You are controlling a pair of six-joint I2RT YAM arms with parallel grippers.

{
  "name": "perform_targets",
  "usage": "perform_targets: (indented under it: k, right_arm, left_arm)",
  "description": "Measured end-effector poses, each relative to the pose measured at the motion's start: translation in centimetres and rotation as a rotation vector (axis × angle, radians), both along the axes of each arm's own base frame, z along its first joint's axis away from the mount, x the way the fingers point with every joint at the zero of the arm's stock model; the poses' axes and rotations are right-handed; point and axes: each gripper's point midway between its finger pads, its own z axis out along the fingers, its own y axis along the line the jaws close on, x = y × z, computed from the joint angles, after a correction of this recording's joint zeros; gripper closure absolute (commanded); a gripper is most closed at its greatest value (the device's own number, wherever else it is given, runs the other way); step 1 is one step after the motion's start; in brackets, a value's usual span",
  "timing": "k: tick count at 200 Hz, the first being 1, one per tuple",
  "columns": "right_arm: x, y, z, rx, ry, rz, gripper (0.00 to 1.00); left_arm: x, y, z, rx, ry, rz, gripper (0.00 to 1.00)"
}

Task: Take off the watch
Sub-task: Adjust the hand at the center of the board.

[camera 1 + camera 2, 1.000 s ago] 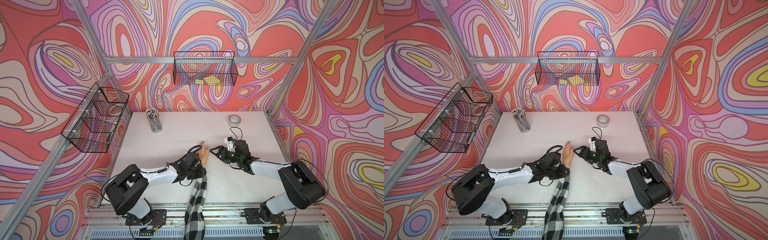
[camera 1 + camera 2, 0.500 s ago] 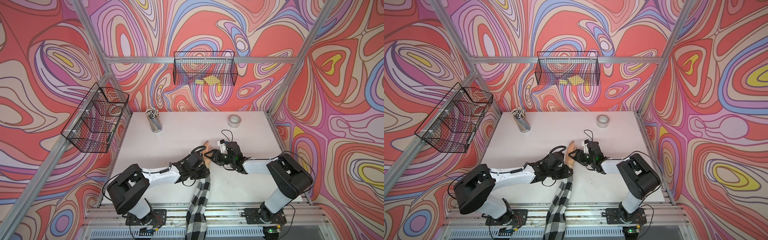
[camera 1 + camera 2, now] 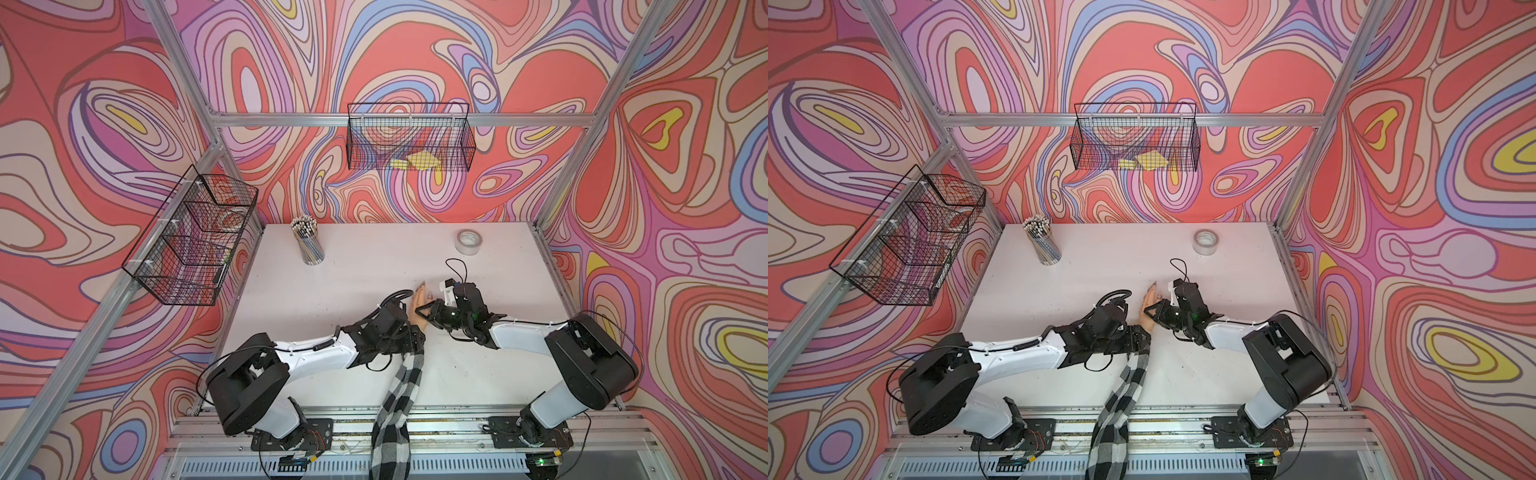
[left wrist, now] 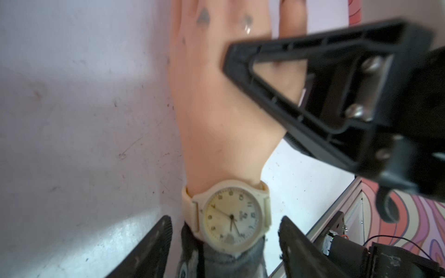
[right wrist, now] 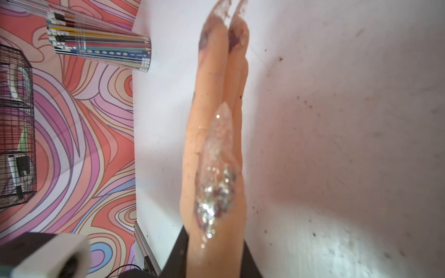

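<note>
The watch [image 4: 232, 216], likely light with a pliant strap best gripped beside the case, rings the wrist of the mannequin hand [image 4: 216, 108], between the spread jaws of the left gripper [image 4: 225, 220], as the right gripper [image 3: 424, 311] clamps that hand.

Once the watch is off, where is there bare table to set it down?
Bare: the back strip of the table between pencil cup and tape roll; the front right, between checkered sleeve and right arm. Crowded: the centre, where left gripper and right gripper meet at the mannequin hand wearing the watch.
</note>
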Motion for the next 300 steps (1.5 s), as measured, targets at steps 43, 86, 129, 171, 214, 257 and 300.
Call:
perform_targets:
  k: [43,86,129,171,214,257,300]
  right_arm:
    - [-0.8,-3.0,0.3,-0.186,0.056,-0.061,0.89]
    - [-0.9,-5.2,1.2,-0.393,0.099,-0.108,0.89]
    - [-1.0,-5.2,1.0,-0.628,0.149,-0.137,0.90]
    - [-1.5,-4.0,-1.7,-0.879,0.218,-0.136,0.87]
    - [-0.9,-2.1,-2.5,-1.036,0.242,-0.126,0.84]
    - [0.3,-0.6,-2.9,-1.125,0.251,-0.093,0.62]
    - [2.4,2.8,-3.3,-1.045,0.202,-0.074,0.43]
  left_arm:
    - [0.4,2.3,5.9,-0.066,-0.155,0.063,0.01]
    - [1.1,6.3,5.5,0.023,-0.174,0.151,0.01]
    - [2.1,11.3,2.1,0.132,-0.101,0.259,0.01]
    - [2.1,14.3,0.5,0.200,-0.031,0.326,0.01]
    - [1.6,16.2,-1.4,0.228,0.036,0.358,0.01]
    - [0.9,17.2,-2.1,0.232,0.060,0.374,0.01]
    - [1.0,17.3,-1.4,0.216,0.042,0.386,0.01]
